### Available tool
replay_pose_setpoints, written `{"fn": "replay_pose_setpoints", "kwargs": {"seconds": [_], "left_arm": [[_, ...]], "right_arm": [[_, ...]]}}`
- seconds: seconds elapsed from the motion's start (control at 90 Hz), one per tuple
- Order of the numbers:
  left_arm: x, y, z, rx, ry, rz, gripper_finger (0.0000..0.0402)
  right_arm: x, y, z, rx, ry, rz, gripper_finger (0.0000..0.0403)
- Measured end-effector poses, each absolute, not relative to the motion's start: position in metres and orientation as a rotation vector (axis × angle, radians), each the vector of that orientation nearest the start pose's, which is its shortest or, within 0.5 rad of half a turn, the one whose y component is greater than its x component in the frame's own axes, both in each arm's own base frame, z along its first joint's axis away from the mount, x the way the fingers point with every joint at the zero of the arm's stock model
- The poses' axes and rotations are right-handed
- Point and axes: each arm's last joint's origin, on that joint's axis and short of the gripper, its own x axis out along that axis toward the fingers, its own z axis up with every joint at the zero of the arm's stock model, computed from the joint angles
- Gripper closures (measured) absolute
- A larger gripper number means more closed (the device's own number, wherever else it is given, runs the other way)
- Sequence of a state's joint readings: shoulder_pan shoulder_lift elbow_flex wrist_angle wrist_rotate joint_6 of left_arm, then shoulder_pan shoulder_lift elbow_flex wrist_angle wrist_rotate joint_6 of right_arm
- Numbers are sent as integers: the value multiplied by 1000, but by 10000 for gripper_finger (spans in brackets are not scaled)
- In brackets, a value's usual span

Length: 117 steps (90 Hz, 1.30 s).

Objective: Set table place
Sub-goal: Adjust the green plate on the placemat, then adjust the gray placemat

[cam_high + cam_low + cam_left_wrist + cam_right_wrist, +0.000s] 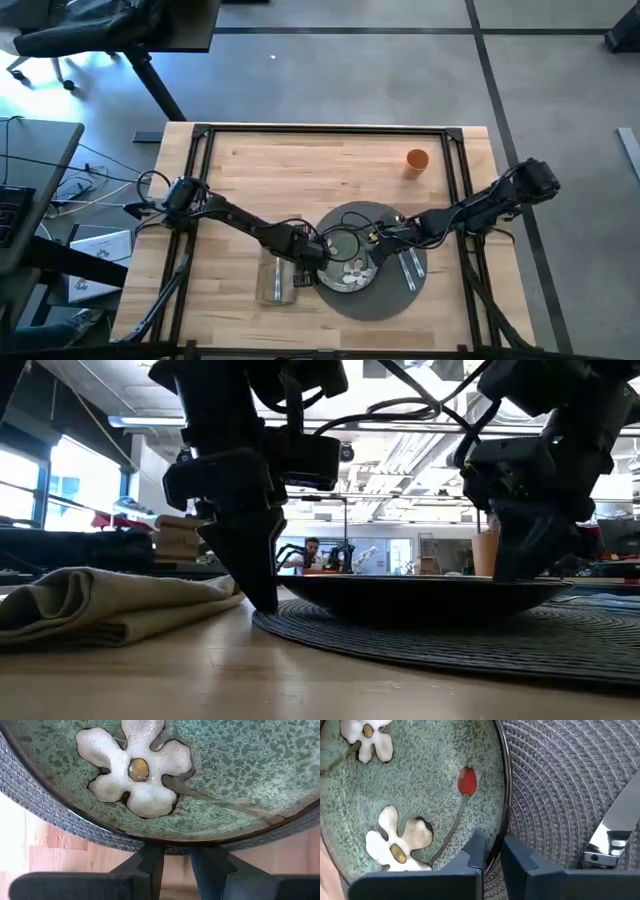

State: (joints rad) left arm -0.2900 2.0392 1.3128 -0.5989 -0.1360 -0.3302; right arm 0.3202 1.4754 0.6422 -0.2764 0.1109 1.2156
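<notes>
The green floral plate [350, 268] lies on the round grey woven mat [385, 300] near the table's front middle. My right gripper [492, 850] is shut on the plate's right rim. My left gripper [176, 857] stands at the plate's left side, fingers pointing down at the mat's edge [30, 795], with a narrow gap and nothing between them. The beige napkin [280, 285] lies left of the mat with cutlery [275, 280] on it. More cutlery [410, 265] lies on the mat right of the plate. The orange cup [417, 160] stands at the far right. My right gripper pinches the plate's rim [504, 820], one finger inside the plate and one outside over the mat. The fingers come from above, slanting in from the table's right. The plate sits level on the mat. My left gripper's fingertips [268, 600] reach the mat's edge; whether they touch, I cannot tell.
The black rail frame [200, 135] runs around the wooden tabletop [300, 170]. The far half of the table shows only the cup. Metal cutlery [615, 830] lies close beside my right gripper on the mat.
</notes>
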Motion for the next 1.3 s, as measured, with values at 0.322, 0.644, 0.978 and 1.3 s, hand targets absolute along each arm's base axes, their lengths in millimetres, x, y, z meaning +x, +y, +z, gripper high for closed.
{"fn": "replay_pose_setpoints", "kwargs": {"seconds": [0.322,0.644,0.978,1.3], "left_arm": [[369,-108,127,7,1311,84,328],[368,-108,127,-4,1320,94,328],[369,-109,129,-5,1319,92,328],[375,-114,183,50,1330,89,328]], "right_arm": [[214,69,154,810,1118,-519,401],[211,66,154,785,1121,-548,402],[210,66,159,770,1121,-495,368],[196,57,190,743,1027,-380,256]]}}
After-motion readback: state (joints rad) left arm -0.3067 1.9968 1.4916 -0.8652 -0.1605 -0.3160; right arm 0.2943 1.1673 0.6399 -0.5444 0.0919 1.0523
